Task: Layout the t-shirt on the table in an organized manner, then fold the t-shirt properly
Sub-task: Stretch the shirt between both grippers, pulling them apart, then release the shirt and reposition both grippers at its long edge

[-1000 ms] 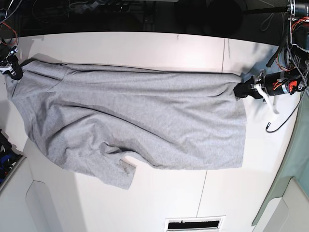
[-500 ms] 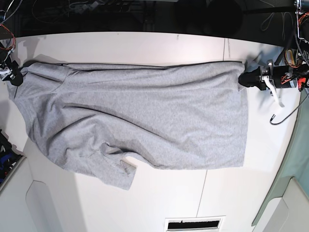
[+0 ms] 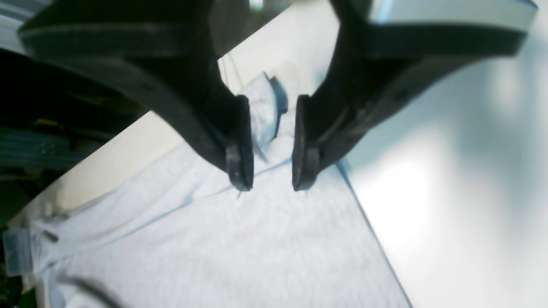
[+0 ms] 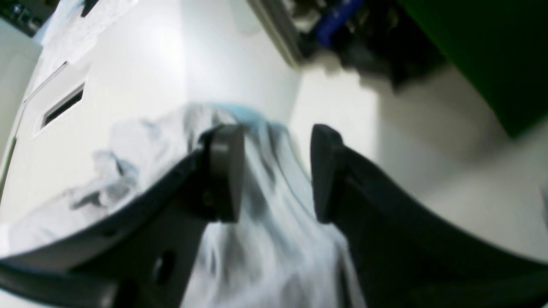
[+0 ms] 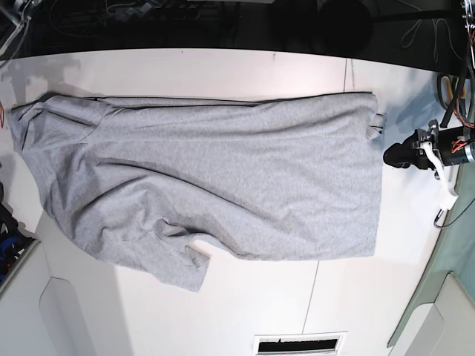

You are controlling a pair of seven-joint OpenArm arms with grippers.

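Note:
The grey t-shirt point(image 5: 223, 178) lies spread flat across the white table point(image 5: 223, 70), plain side up, one sleeve pointing toward the front edge. My left gripper point(image 5: 392, 156) hovers just right of the shirt's right edge, apart from it. In the left wrist view the left gripper point(image 3: 272, 179) is open, and the shirt's small upturned corner point(image 3: 263, 107) shows through the gap. The right gripper point(image 4: 274, 175) is open above the shirt's crumpled left end point(image 4: 274, 248), with cloth visible below the jaws, blurred. The right arm is out of the base view.
A thin dark seam point(image 5: 346, 74) crosses the table near the right end. A rectangular slot point(image 5: 299, 343) sits at the front edge. Cables and arm hardware point(image 5: 454, 96) crowd the right side. Beyond the table's far edge the background is dark.
Both grippers opened and let go of the shirt's top corners. The left gripper drew back to the right and up; the right arm left the base view. The shirt settled flat.

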